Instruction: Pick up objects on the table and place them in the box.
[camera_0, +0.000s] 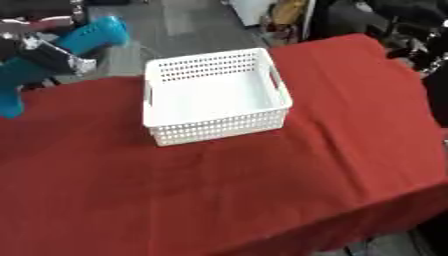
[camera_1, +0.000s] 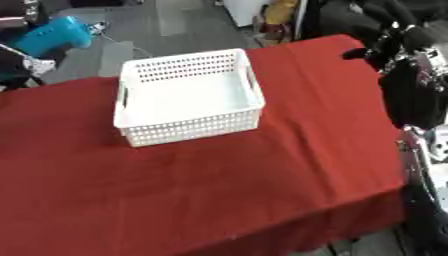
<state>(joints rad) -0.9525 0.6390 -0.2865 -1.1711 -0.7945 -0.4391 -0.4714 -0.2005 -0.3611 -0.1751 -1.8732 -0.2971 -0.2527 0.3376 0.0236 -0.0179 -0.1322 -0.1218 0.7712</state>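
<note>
Left hand (camera_0: 39, 52) grips a turquoise power drill (camera_0: 83, 37) left of the white perforated basket (camera_0: 214, 127); right hand (camera_1: 398, 42), fingers unclear, hangs far right.

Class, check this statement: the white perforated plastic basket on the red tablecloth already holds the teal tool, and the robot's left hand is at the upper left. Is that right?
One detail is wrong. The white perforated plastic basket on the red tablecloth holds nothing; the left eye view shows the teal tool up in the robot's left hand at the upper left, fingers curled round it.
</note>
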